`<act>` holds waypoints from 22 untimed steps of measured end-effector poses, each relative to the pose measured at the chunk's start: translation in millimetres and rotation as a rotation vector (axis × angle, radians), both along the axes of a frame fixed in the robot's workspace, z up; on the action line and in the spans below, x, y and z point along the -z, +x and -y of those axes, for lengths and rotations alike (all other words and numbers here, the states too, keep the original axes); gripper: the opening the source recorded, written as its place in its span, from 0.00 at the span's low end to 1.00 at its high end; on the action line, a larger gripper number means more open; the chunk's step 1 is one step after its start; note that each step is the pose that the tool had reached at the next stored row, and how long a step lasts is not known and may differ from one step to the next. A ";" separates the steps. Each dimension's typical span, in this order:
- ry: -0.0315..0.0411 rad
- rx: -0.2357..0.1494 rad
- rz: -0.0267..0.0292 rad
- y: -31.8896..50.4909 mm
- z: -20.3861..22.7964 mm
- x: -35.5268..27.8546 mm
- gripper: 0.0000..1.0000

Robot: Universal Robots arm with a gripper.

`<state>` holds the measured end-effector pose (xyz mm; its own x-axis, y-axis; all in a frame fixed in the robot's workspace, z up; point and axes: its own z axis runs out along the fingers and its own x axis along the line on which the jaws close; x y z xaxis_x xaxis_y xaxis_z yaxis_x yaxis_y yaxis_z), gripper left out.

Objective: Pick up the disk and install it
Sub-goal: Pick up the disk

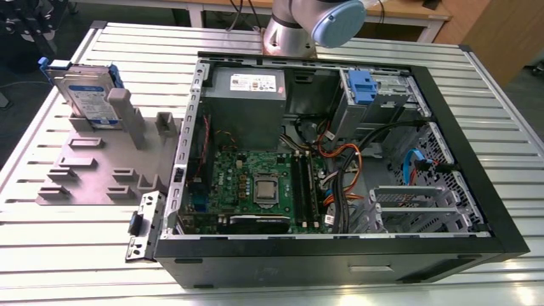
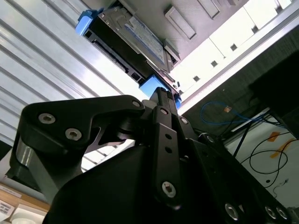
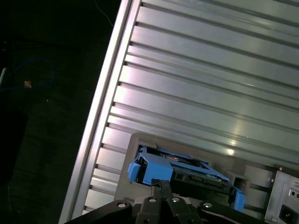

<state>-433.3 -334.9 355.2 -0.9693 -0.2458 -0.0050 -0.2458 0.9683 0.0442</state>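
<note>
Hand [image 3: 160, 184] aimed at disk [image 1: 86, 95], upright in plastic holder [image 1: 102, 167]; fingers pressed together, nothing held.

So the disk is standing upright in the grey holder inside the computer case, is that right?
Not quite. The disk does stand upright in the grey holder, but it is outside the computer case, on the table to the exterior view's left of the case. The exterior view shows this.

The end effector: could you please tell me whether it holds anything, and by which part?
Nothing: the end effector is shut and empty; the disk stands in the grey holder.
</note>
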 end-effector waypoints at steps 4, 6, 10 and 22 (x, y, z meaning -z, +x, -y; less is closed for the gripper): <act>0.0000 -0.009 0.0000 0.0 0.0 0.0 0.11; 0.0000 -0.009 0.0000 0.0 0.0 0.0 0.11; 0.0000 -0.009 0.0000 0.0 0.0 0.0 0.11; 0.0000 -0.023 0.0001 0.0 0.0 0.0 0.11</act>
